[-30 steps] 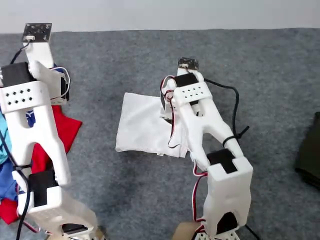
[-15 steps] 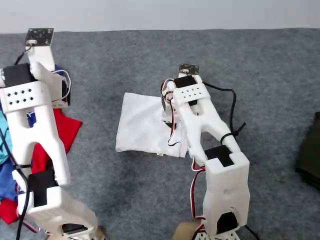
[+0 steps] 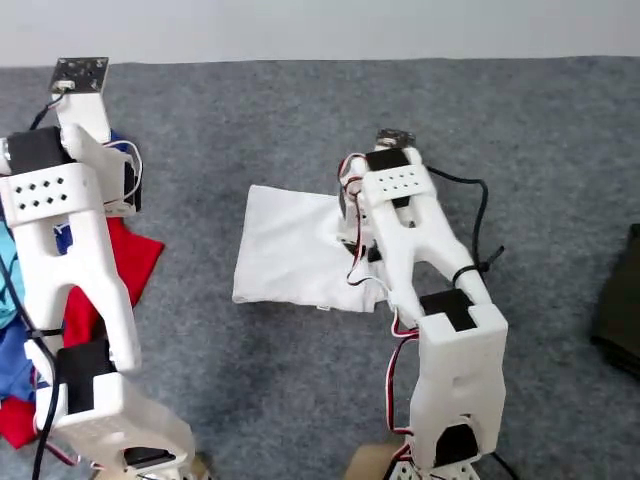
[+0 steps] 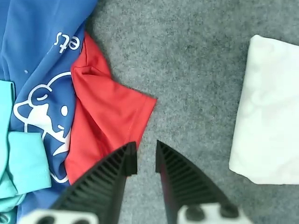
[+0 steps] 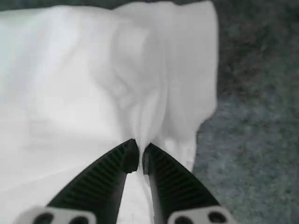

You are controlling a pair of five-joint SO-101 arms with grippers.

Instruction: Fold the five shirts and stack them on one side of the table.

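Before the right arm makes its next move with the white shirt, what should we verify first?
1. Right gripper shut on a ridge of the white shirt: ok.
2. White shirt lying flat: not ok, bunched at the grip.
3. Left gripper open, apart from the white shirt: ok.
4. Red shirt and blue shirt folded: not ok, loose heap.
5. Dark item at far right is a shirt: cannot tell.

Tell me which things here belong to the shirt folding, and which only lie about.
Job: white shirt, red shirt, blue shirt, turquoise shirt.
Lying about: grey table.
Cannot tell: dark thing at the view's edge.
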